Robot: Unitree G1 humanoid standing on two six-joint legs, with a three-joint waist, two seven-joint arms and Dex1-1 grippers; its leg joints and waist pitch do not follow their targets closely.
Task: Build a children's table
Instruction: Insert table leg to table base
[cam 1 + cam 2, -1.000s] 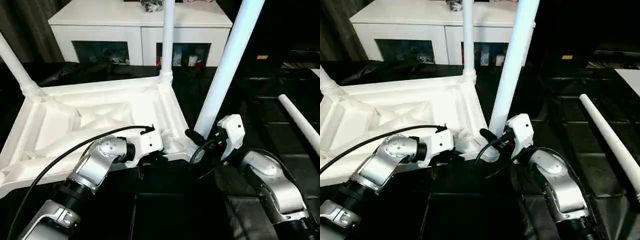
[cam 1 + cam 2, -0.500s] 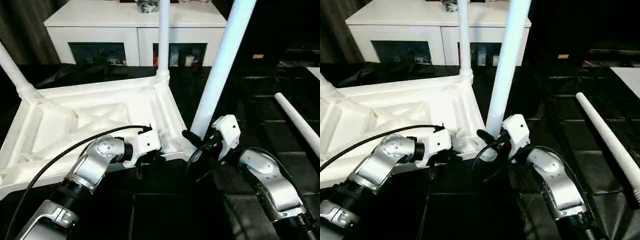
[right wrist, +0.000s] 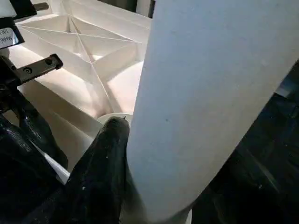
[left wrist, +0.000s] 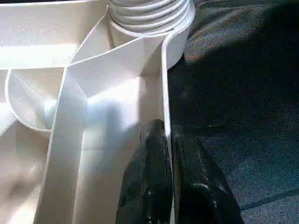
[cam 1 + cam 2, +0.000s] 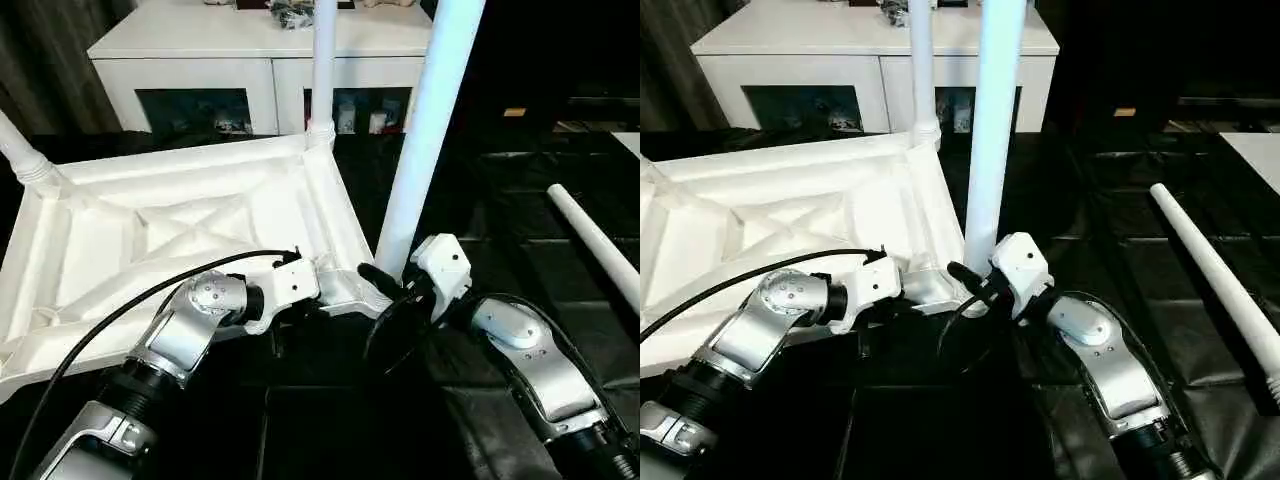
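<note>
Risk of cross-seating: right gripper [image 5: 975, 283], jaws pressing against the leg [image 5: 425, 150] low at its near corner socket, may tilt it, while left gripper [image 4: 167, 144], pinched shut across the tabletop [image 5: 190, 225] rim, could slip and free that upturned tabletop.

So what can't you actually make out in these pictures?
- Tops of the standing legs: cut off by the head views' upper edge.
- Near leg's seating in its corner socket: hidden by the right gripper.
- Loose leg's end: runs past the picture edge.
- Items behind the cabinet glass: too small.
</note>
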